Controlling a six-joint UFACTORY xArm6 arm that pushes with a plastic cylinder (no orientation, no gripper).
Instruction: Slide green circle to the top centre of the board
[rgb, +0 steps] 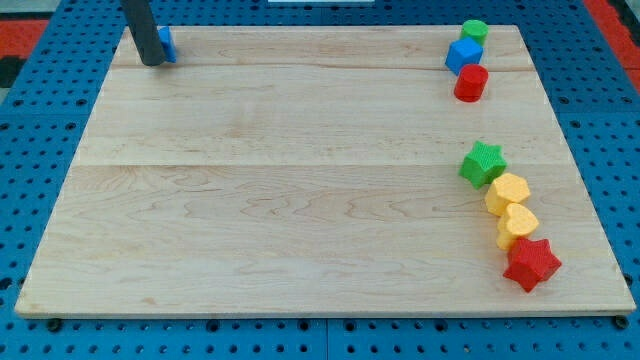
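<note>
The green circle (475, 30) sits at the board's top right corner, touching a blue cube (463, 54) just below it. A red cylinder (471, 83) stands below the cube. My tip (153, 62) is at the board's top left, far to the left of the green circle. It stands against a blue block (167, 43), which the rod mostly hides, so its shape is unclear.
On the right side lie a green star (483, 164), a yellow hexagon (508, 192), a yellow heart (517, 224) and a red star (531, 263), in a touching line running down. The wooden board (300, 180) lies on a blue pegboard.
</note>
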